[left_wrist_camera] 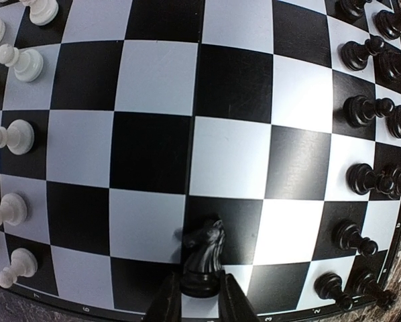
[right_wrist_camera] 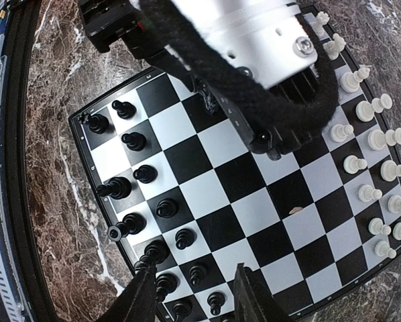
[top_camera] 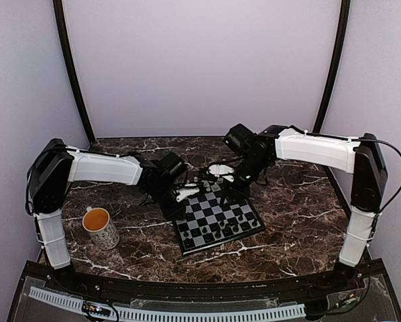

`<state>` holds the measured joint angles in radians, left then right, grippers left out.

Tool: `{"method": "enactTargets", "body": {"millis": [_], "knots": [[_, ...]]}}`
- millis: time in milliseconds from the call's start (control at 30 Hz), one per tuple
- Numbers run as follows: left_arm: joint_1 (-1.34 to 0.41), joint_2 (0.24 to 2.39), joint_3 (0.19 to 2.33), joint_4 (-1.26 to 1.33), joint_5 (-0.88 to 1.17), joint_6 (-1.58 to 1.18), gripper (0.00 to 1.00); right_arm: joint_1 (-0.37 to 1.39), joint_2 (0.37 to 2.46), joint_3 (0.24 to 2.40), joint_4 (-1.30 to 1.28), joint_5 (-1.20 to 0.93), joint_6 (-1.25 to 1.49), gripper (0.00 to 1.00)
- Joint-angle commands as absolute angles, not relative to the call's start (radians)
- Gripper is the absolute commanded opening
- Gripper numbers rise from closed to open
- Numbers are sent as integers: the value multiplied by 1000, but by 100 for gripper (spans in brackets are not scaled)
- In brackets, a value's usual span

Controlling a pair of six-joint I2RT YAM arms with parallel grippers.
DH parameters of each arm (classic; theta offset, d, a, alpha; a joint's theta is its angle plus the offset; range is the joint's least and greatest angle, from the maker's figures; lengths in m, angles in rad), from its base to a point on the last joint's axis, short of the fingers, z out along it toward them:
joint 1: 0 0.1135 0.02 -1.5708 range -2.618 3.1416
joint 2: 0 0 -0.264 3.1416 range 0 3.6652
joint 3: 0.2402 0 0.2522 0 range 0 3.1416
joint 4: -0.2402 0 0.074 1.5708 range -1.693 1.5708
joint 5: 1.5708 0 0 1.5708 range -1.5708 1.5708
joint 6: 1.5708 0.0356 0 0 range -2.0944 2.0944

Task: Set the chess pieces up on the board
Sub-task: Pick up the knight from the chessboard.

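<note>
The board [top_camera: 199, 216] lies mid-table with its dark rim. In the left wrist view a black knight [left_wrist_camera: 204, 255] is tipped over near the board's [left_wrist_camera: 153, 80] near edge, and my left gripper [left_wrist_camera: 199, 303] is shut on its base, one finger pressed to each side. White chess pieces [left_wrist_camera: 13, 137] line the left side and black chess pieces [left_wrist_camera: 365, 111] the right. My right gripper [right_wrist_camera: 197, 298] hangs open above the black pieces [right_wrist_camera: 135, 174] with nothing between its fingers. White pieces [right_wrist_camera: 375, 168] stand along the far side of the board [right_wrist_camera: 254, 215].
A patterned mug [top_camera: 101, 228] with an orange inside stands on the marble tabletop [top_camera: 288, 208] left of the board. The left arm's wrist [right_wrist_camera: 254, 60] reaches over the board's top half in the right wrist view. A small tan speck [right_wrist_camera: 296, 210] lies on a board square.
</note>
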<state>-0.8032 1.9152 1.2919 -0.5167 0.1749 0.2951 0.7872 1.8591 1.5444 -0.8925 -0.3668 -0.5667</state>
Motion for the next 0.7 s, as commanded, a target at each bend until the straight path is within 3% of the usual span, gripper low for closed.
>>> {"method": "enactTargets", "body": {"millis": [0,167,267,300,333,467,600,667], "knots": [[-804,1905,1262,-557,198,280,18,781,1854,1580,-899,-359,-556,41],[-786,1828,1239,-490,281,266,17,741,1789,1620,-904,-335,-546,42],[-765,1759,1216,-420,323,239,16,650,1732,1668,-851,-419,-443,51],[-754,1748,1213,-406,351,233,16,612,1712,1671,-810,-464,-386,88],[-750,1731,1210,-385,365,224,16,569,1696,1672,-772,-504,-359,97],[-745,1685,1182,-303,422,203,16,409,1662,1609,-564,-514,-135,99],[-746,1620,1117,-173,470,153,16,347,1736,1668,-605,-784,-69,99],[-746,1586,1084,-110,486,127,16,365,1786,1698,-639,-880,-48,93]]}}
